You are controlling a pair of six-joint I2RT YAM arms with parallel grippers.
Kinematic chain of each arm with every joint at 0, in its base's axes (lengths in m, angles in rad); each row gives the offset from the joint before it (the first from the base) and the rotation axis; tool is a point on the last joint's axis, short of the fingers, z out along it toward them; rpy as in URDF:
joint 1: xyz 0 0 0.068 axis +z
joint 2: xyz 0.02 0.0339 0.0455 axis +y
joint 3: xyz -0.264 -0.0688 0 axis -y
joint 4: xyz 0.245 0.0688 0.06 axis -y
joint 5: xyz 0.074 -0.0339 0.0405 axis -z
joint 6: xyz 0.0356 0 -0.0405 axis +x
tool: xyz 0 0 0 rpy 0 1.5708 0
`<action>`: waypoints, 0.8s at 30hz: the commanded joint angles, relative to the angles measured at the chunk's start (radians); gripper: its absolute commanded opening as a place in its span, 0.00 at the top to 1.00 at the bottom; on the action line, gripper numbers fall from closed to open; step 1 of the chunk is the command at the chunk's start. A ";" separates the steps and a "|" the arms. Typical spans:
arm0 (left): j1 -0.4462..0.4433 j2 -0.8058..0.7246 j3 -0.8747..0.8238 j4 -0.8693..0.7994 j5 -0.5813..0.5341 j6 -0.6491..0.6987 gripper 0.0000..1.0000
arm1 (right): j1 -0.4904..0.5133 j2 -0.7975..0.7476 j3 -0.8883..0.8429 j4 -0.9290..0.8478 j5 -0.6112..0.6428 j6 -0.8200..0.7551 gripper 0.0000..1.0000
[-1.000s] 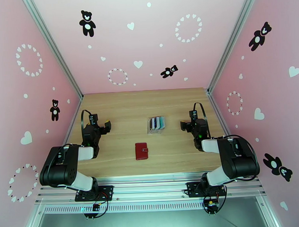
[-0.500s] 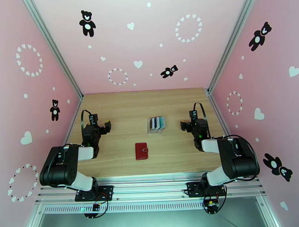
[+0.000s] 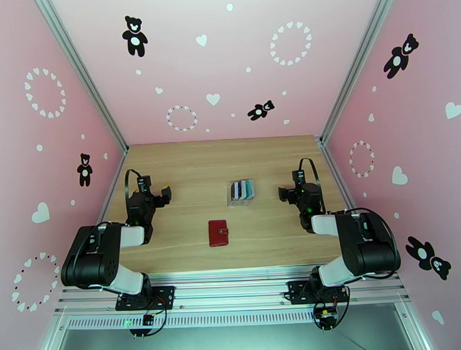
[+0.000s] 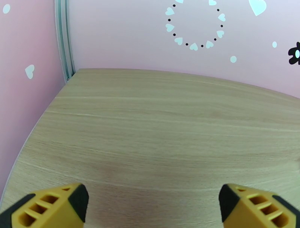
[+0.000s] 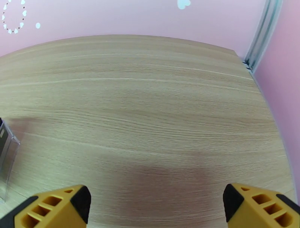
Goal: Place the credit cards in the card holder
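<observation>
Nothing moved: credit cards (image 3: 242, 190) lie beyond closed card holder (image 3: 218, 233)

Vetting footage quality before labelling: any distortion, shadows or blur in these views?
Top view: evenly lit, sharp; cards and wallet look small. Left wrist view: table bows, faint shadow ahead of left tool. Right wrist view: same bowing, darker shadow ahead of right tool.

Light wood table (image 3: 188, 168): closed dark-red card holder (image 3: 218, 233) near-centre; clear rack (image 3: 240, 203) holding credit cards (image 3: 243, 189) beyond.
</observation>
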 commanded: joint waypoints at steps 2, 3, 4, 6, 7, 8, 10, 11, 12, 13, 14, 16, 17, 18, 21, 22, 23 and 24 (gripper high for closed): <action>0.007 -0.020 -0.025 0.031 -0.016 -0.016 0.02 | -0.002 -0.008 0.014 -0.012 -0.024 -0.007 0.01; 0.005 -0.038 -0.032 0.032 -0.030 -0.016 0.02 | -0.001 -0.025 0.032 -0.050 -0.022 -0.009 0.01; -0.002 -0.060 -0.041 0.027 -0.048 -0.016 0.02 | 0.002 -0.046 0.060 -0.121 -0.014 -0.009 0.01; -0.027 -0.109 -0.051 0.004 -0.097 -0.002 0.02 | 0.009 -0.078 0.096 -0.203 0.023 -0.004 0.01; -0.048 -0.142 -0.051 -0.029 -0.131 0.006 0.02 | 0.014 -0.095 0.104 -0.233 0.051 0.001 0.01; -0.068 -0.172 -0.047 -0.085 -0.165 0.011 0.02 | 0.018 -0.108 0.110 -0.252 0.078 0.008 0.01; -0.113 -0.235 -0.031 -0.185 -0.242 0.012 0.02 | 0.031 -0.133 0.124 -0.301 0.144 0.028 0.01; -0.133 -0.256 -0.032 -0.205 -0.270 0.013 0.02 | 0.036 -0.142 0.137 -0.331 0.182 0.043 0.01; -0.159 -0.279 -0.040 -0.218 -0.297 0.021 0.02 | 0.042 -0.151 0.150 -0.367 0.207 0.060 0.01; -0.191 -0.303 -0.043 -0.231 -0.334 0.033 0.02 | 0.048 -0.162 0.162 -0.395 0.231 0.077 0.01; -0.218 -0.322 -0.043 -0.250 -0.369 0.040 0.02 | 0.059 -0.169 0.178 -0.432 0.271 0.102 0.01; -0.275 -0.366 -0.036 -0.293 -0.414 0.045 0.02 | 0.077 -0.184 0.240 -0.559 0.348 0.177 0.01; -0.298 -0.384 -0.031 -0.312 -0.420 0.059 0.02 | 0.084 -0.184 0.278 -0.636 0.411 0.227 0.01; -0.335 -0.402 -0.021 -0.339 -0.450 0.078 0.02 | 0.088 -0.177 0.344 -0.752 0.462 0.295 0.01; -0.402 -0.467 0.002 -0.399 -0.473 0.041 0.02 | 0.094 -0.119 0.542 -1.062 0.515 0.424 0.01; -0.412 -0.486 0.018 -0.439 -0.468 -0.017 0.02 | 0.101 -0.102 0.596 -1.134 0.512 0.446 0.01; -0.417 -0.494 0.040 -0.483 -0.454 -0.051 0.02 | 0.110 -0.095 0.619 -1.160 0.500 0.447 0.01; -0.427 -0.502 0.071 -0.547 -0.435 -0.085 0.02 | 0.126 -0.102 0.627 -1.164 0.479 0.440 0.01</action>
